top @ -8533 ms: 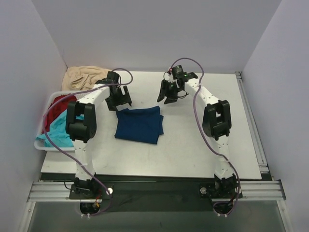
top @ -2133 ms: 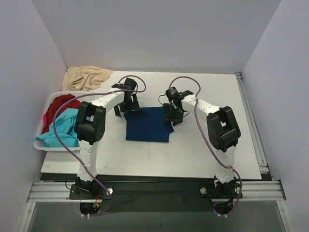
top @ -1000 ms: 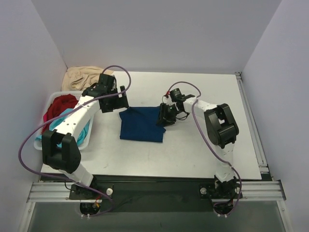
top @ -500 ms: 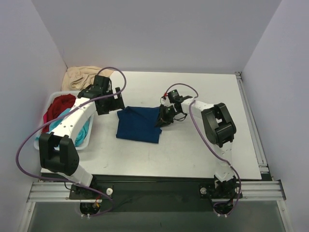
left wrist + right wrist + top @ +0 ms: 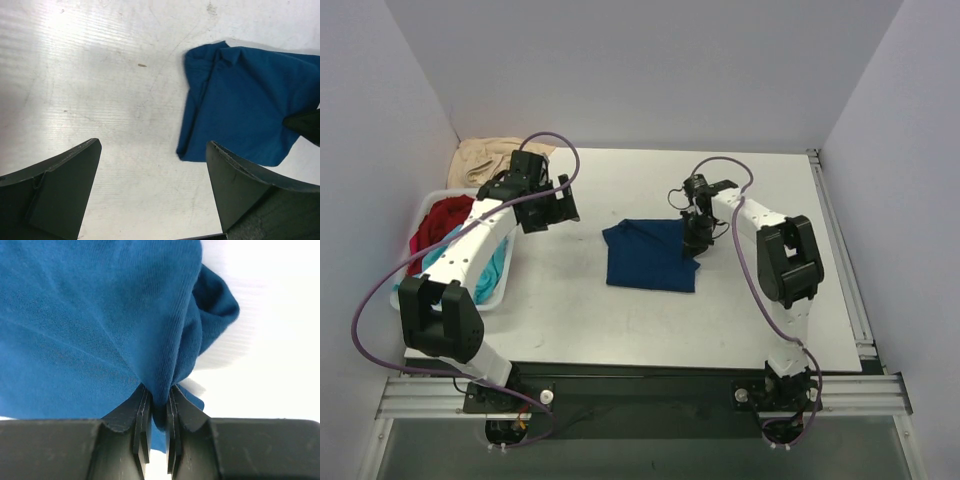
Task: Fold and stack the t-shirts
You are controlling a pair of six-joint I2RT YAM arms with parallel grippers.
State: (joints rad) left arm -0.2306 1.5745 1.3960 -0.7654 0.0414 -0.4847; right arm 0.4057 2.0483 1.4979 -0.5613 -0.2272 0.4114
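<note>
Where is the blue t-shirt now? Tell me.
Top view: the blue t-shirt lies folded on the table, just right of centre, its right edge pinched by the right gripper; the open left gripper hangs apart on its left.

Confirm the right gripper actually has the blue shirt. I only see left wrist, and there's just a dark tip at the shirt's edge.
Observer: Yes. The right wrist view shows the right gripper shut on a bunched fold of the blue t-shirt.
Operator: Which part of it?
Observer: From the top view, its far right corner. The rest lies on the table.
Operator: Where are the other shirts?
Observer: A red t-shirt and a turquoise t-shirt sit in the white bin at the table's left edge.
</note>
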